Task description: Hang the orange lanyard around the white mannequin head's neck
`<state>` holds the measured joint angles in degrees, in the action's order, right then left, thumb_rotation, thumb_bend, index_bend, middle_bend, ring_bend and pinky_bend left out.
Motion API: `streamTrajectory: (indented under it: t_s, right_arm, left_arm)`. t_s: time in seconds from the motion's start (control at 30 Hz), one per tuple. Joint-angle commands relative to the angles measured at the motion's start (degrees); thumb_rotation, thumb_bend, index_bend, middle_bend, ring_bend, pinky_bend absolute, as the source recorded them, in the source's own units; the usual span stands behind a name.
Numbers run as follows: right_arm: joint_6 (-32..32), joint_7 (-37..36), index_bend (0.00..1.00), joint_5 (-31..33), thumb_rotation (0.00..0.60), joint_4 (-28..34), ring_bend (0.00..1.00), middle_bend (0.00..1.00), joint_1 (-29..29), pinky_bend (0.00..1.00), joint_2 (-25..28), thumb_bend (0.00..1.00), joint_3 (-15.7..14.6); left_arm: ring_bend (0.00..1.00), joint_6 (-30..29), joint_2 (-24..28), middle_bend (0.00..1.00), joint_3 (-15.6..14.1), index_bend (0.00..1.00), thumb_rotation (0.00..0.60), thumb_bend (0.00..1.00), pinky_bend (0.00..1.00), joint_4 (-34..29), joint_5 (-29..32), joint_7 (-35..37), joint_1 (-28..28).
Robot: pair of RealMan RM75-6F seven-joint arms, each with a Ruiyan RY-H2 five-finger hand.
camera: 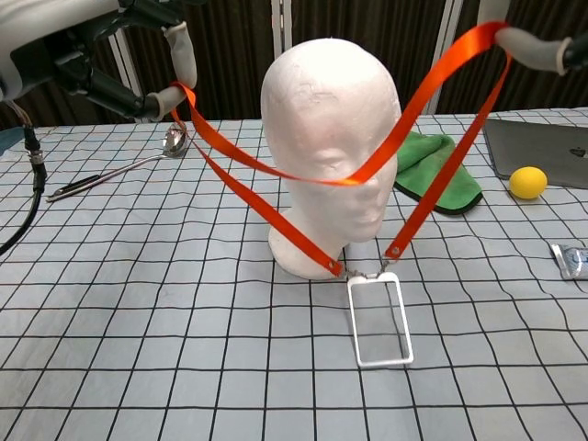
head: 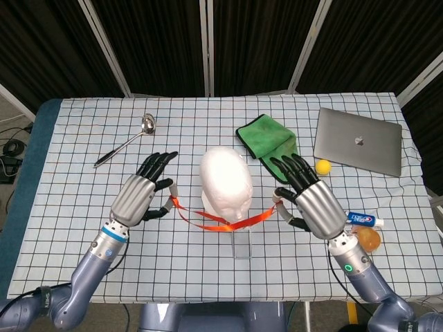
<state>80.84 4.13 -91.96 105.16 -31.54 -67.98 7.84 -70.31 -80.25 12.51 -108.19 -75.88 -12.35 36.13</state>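
The white mannequin head (head: pixel 226 181) (camera: pixel 326 119) stands upright at the table's middle, facing me. The orange lanyard (head: pixel 221 223) (camera: pixel 266 175) is stretched as a wide loop between both hands, raised in front of the face. Its upper strap crosses the face at about nose level. My left hand (head: pixel 142 194) (camera: pixel 55 37) holds the loop's left end between thumb and fingers, left of the head. My right hand (head: pixel 311 200) (camera: pixel 542 50) holds the right end, high on the right. The clear badge holder (head: pixel 241 245) (camera: pixel 381 322) hangs from the clips before the neck.
A metal spoon (head: pixel 128 144) lies at the back left. A green cloth (head: pixel 270 142) sits behind the head to the right, with a laptop (head: pixel 358 140) and a yellow ball (head: pixel 322 167) further right. A toothpaste tube (head: pixel 361 220) and an orange fruit (head: pixel 367 238) lie near the right hand.
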Motion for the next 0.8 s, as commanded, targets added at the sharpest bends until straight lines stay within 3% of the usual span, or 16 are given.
streamTrajectory:
  t_s: [0.03,0.3,0.47,0.67,0.8]
  right_arm:
    - [-3.6,0.1,0.7,8.2,0.6,6.0,0.0,0.05,-1.1,0.0,2.2,0.42,4.4]
    - [-6.2,0.7,0.7,20.1,0.6,11.0,0.0,0.06,-2.7,0.0,3.2,0.43,10.3]
    - [-8.1,-0.4,0.7,32.7,0.6,14.2,0.0,0.07,-4.5,0.0,3.7,0.43,15.7]
    - [-11.4,0.9,0.71,46.3,0.6,13.8,0.0,0.08,-8.6,0.0,4.7,0.43,21.3]
    - [-12.5,3.4,0.71,52.0,0.6,12.2,0.0,0.08,-11.4,0.0,4.4,0.43,22.8]
  left_arm:
    - [0.0,2.0,2.0,0.0,3.5,0.79,0.6,0.48,0.0,-3.8,7.0,-4.7,1.5]
    - [0.0,2.1,3.3,0.0,8.2,0.79,0.6,0.51,0.0,-6.4,18.9,-9.3,4.0]
    - [0.0,1.9,3.4,0.0,11.8,0.77,0.6,0.52,0.0,-6.6,29.3,-11.3,6.2]
    - [0.0,2.9,4.0,0.0,16.2,0.74,0.6,0.52,0.0,-4.3,41.9,-15.2,11.5]
    - [0.0,3.7,4.6,0.0,17.0,0.68,0.6,0.52,0.0,-3.3,47.0,-17.3,14.1]
